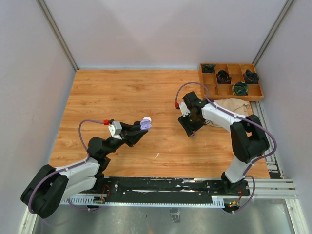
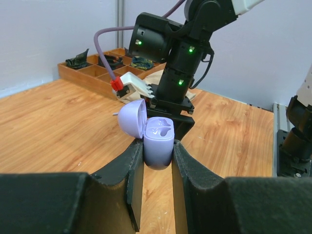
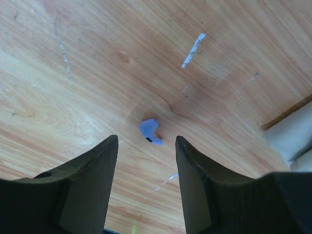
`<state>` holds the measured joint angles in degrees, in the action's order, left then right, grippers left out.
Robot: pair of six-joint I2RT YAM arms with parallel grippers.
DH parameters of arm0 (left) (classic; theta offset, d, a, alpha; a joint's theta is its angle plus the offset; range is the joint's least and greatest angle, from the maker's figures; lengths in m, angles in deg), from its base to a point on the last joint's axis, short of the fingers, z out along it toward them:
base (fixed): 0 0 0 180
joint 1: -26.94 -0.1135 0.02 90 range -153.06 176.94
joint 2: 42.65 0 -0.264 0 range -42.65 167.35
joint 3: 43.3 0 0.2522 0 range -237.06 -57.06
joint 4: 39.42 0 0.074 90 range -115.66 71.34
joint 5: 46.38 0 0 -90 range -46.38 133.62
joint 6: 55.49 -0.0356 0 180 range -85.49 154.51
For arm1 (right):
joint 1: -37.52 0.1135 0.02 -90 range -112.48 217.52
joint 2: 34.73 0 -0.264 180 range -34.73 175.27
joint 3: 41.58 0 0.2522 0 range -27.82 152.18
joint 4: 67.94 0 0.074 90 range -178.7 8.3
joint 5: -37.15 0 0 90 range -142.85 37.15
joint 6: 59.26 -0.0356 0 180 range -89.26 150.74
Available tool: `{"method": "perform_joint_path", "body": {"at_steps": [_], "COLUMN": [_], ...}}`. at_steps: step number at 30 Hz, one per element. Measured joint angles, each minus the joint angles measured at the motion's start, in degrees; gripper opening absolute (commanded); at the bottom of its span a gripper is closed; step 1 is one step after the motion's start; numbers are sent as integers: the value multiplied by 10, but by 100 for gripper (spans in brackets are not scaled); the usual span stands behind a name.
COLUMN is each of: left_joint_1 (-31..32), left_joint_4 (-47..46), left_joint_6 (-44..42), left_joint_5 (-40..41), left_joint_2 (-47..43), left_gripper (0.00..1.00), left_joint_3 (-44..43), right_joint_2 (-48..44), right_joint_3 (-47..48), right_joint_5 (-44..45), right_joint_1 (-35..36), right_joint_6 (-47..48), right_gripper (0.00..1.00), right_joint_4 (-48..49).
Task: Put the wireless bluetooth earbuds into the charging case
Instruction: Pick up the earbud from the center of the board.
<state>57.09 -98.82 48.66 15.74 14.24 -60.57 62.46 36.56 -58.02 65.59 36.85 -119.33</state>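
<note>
A lilac charging case (image 2: 158, 141) stands upright between the fingers of my left gripper (image 2: 157, 146), which is shut on its body. Its lid hangs open to the left and its moulded earbud wells show. In the top view the case (image 1: 145, 124) is held above the middle of the table by the left gripper (image 1: 140, 128). One lilac earbud (image 3: 150, 131) lies flat on the wood. My right gripper (image 3: 146, 141) hovers open over it, a finger on each side, touching nothing. From above, the right gripper (image 1: 191, 130) points down at the table.
A wooden compartment tray (image 1: 210, 90) with dark coiled items stands at the back right, also seen in the left wrist view (image 2: 92, 73). A beige cloth (image 1: 234, 105) lies just in front of it. White scratches mark the wooden table (image 3: 194, 48).
</note>
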Motion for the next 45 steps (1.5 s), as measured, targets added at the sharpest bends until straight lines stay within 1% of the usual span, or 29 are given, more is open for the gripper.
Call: {"method": "perform_joint_path", "body": {"at_steps": [19,27,35,42,45], "left_joint_1": [0,0,0,0,0], "left_joint_4": [0,0,0,0,1], "left_joint_6": [0,1,1,2,2], "left_joint_5": [-3,-5,-5,-3,0], "left_joint_2": [0,0,2,2,-3], "left_gripper": [0,0,0,0,0], "left_joint_3": [0,0,0,0,0], "right_joint_2": [72,83,90,86,73], "right_joint_3": [35,41,49,49,46], "right_joint_5": [-19,-12,2,6,7], "right_joint_1": [-12,-12,-10,-2,9], "right_joint_6": [25,27,26,19,9], "right_gripper": [39,35,23,19,18], "right_joint_4": [-33,-39,-46,-44,-37]}}
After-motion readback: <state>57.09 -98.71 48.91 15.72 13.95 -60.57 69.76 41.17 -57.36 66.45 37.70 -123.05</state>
